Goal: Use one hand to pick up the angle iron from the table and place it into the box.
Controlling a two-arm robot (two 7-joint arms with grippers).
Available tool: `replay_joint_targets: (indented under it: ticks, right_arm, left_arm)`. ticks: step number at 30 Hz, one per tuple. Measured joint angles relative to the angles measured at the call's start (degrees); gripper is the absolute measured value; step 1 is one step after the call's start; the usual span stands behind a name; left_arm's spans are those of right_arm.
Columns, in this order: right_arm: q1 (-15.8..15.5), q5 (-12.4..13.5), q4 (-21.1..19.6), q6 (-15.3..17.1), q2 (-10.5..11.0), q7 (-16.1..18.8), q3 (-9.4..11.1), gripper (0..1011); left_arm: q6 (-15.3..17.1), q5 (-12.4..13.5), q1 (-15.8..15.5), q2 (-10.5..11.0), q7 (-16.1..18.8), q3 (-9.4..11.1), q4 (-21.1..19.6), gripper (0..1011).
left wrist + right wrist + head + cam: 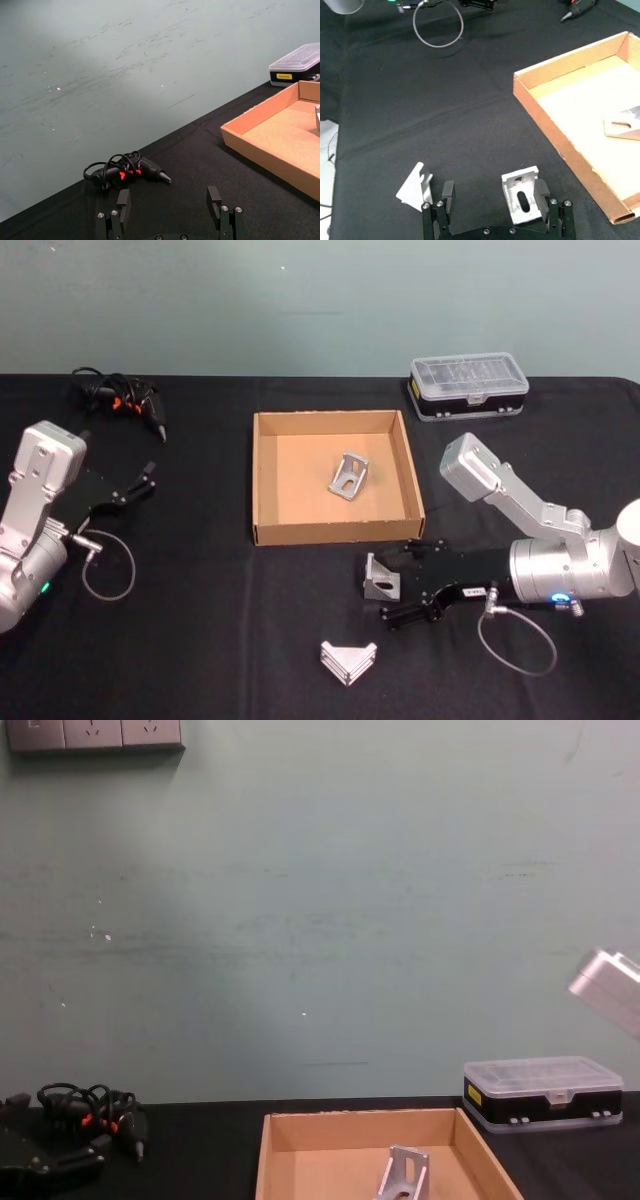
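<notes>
- My right claw (402, 580) lies low over the black table (200, 640), at 5 o'clock from the box (335, 533) — fingers spread wide, gripping nothing.
- An angle iron (381, 578) stands on the table between those fingers. It is close against one finger (542, 192) and well apart from the other; whether it touches, I cannot tell.
- The box, a shallow tan cardboard tray, sits mid-table. It holds a second angle iron (348, 476), tilted, near the middle of the box floor.
- A third angle iron (348, 661) lies on the table at 6 o'clock from the box, nearer me.
- A clear-lidded plastic case (468, 386) sits at 1 o'clock from the box, lid shut; its contents are too small to tell.
- My left claw (145, 480) is parked at 9 o'clock, fingers apart — empty. A black glue gun (118, 398) lies at 10 o'clock.
</notes>
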Motion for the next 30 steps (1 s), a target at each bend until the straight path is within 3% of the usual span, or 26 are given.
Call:
replay_joint_targets:
  ticks: [19,30]
  right_arm:
    - [2.61,-0.79,6.38,-2.63,-3.9,-0.89,-2.42,1000]
    - [2.71,-0.92,6.64,-2.72,-4.15,-1.04,-2.55,978]
  left_arm:
    - [0.0,0.0,0.0,0.0,0.0,0.0,0.0,1000]
    - [0.0,0.0,0.0,0.0,0.0,0.0,0.0,1000]
